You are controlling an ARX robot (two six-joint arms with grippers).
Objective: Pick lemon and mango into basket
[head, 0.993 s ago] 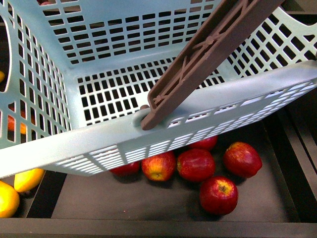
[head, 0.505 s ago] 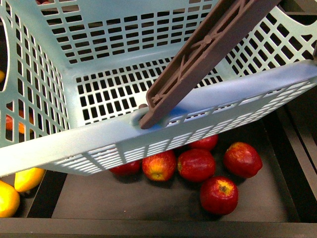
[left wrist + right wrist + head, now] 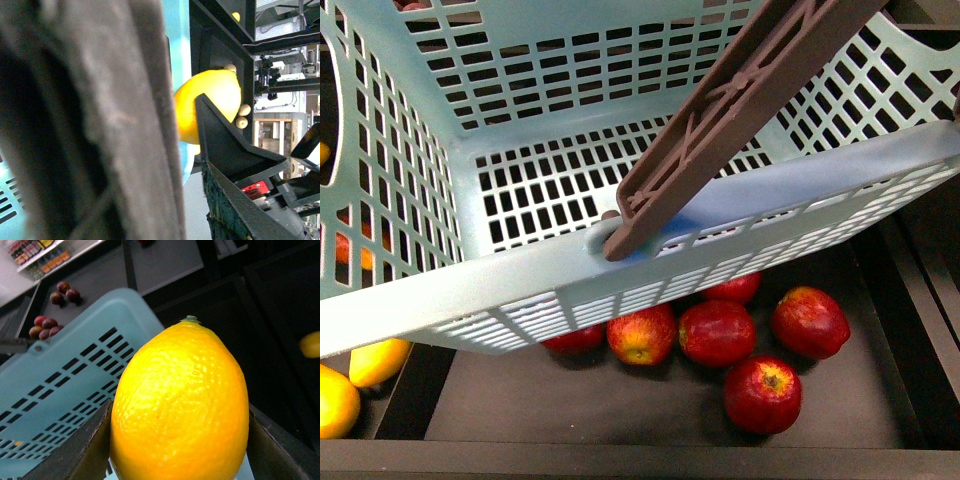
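- Against a second ago, the basket (image 3: 410, 300) has hardly moved in the front view. Its near rim still carries a pale blue sheen beside the pivot of the handle (image 3: 720, 110).
- The red apples (image 3: 717, 332) lie in the same cluster as before, on the dark tray (image 3: 620, 410) under the basket's near edge.
- The right end effector (image 3: 180, 440) is clamped on the lemon (image 3: 180, 400), with a dark finger pressed to each side. The fruit is held beside the basket's rim.
- The lemon is a bright yellow oval with finely pitted, glossy skin and a small green stem nub at its tip.
- The basket is light teal plastic with rectangular slots in rows along its walls and floor. Its swing handle is brown ribbed plastic and stands up slanted across the opening.
- In the left wrist view the brown handle is a close blur filling most of the frame. One black finger (image 3: 220, 140) with a rough black pad shows beside it. I cannot tell whether the left end effector is apart or closed.
- Two smooth yellow fruits (image 3: 375, 362) lie in the front view's lower-left corner, partly hidden by the basket. Whether either is the mango is unclear.
- Shelf packages (image 3: 35, 250) are too small to read.
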